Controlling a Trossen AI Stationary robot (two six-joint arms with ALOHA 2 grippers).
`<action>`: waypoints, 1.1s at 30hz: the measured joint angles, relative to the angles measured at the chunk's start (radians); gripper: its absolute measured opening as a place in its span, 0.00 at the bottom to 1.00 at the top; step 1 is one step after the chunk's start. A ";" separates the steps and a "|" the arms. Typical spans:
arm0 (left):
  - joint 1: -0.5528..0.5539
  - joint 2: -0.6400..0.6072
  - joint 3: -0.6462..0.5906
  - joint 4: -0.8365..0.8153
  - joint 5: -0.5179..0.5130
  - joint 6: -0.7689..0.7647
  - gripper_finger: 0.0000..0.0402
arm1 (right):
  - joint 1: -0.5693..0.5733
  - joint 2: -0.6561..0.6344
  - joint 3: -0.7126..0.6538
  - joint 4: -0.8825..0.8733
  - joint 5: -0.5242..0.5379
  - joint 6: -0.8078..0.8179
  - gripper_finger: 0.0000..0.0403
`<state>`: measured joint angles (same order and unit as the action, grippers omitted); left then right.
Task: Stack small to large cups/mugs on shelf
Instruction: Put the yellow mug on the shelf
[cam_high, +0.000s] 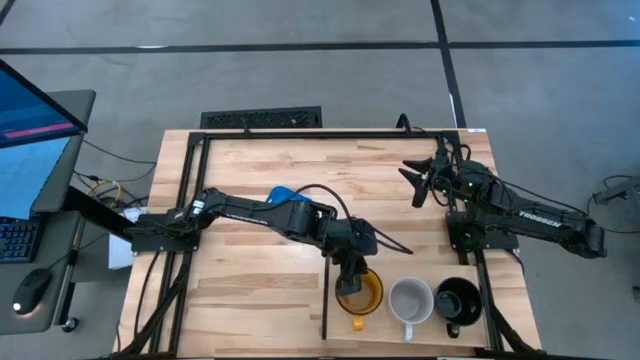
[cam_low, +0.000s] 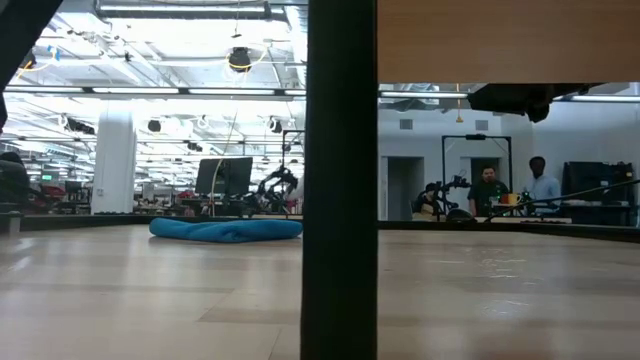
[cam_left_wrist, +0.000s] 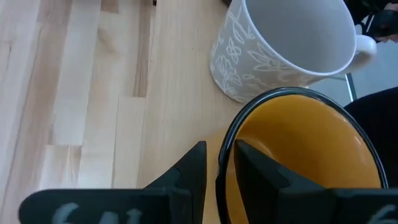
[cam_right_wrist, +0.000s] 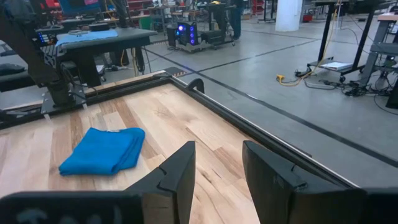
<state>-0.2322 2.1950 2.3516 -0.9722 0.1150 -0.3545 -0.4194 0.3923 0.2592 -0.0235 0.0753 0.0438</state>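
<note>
the left gripper (cam_high: 351, 279) is down at the near edge of the table, over the yellow mug (cam_high: 361, 292). seen from its wrist, its fingers (cam_left_wrist: 189, 168) are drawn narrow and line up with the mug's dark rim, one finger toward the outer side and the other toward the bowl. the yellow mug (cam_left_wrist: 305, 155) stands upright on the wooden shelf (cam_high: 400, 210), just right of the thin black divider strip (cam_high: 325, 300).

the white mug (cam_high: 410, 300), patterned with flowers in the wrist view (cam_left_wrist: 280, 50), stands right beside the yellow one, very close, though i can't tell if they touch. the black mug (cam_high: 459, 301) comes next on its right, so the three stand in a row along the near edge.

the right gripper (cam_high: 420, 178) waits up off the far right part of the table, well apart from the mugs, with its fingers (cam_right_wrist: 177, 171) spread apart and nothing between them.

a folded blue cloth (cam_right_wrist: 102, 150) lies on the wood toward the middle of the table, partly under the left arm from above (cam_high: 281, 195). a few people (cam_low: 515, 185) stand far back in the room.
</note>
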 joint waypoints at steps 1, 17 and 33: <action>0.002 0.000 0.000 0.000 0.001 0.007 0.18 | 0.000 0.000 0.000 0.000 0.000 0.000 0.38; 0.007 0.000 0.000 0.019 0.065 0.029 0.18 | 0.000 0.000 0.000 0.000 0.000 0.000 0.38; 0.007 0.000 0.000 0.055 0.083 0.050 0.18 | 0.000 0.000 0.000 0.000 0.000 0.000 0.38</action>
<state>-0.2256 2.1948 2.3516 -0.9167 0.1979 -0.3045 -0.4194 0.3921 0.2592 -0.0235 0.0753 0.0433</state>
